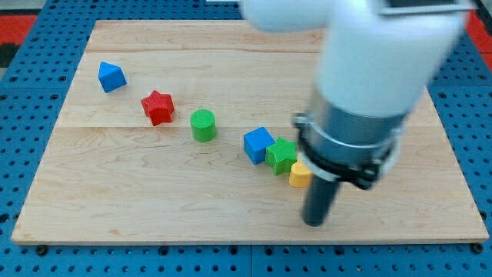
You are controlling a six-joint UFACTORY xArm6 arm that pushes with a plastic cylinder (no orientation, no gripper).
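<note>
My tip [315, 221] rests on the wooden board [154, 192] toward the view's bottom right, at the end of the dark rod. Nearest to it is a yellow block [298, 175], just up and left of the tip and partly hidden behind the rod; I cannot tell whether they touch. A green star-shaped block [281, 155] lies against the yellow one, and a blue cube [258, 145] sits beside the green star on its left. Farther left stand a green cylinder [203, 125], a red star [157, 107] and a blue triangular block [111, 76].
The arm's big white and grey body [369, 85] hides the board's upper right part. A blue pegboard surface [31, 154] surrounds the board on every side.
</note>
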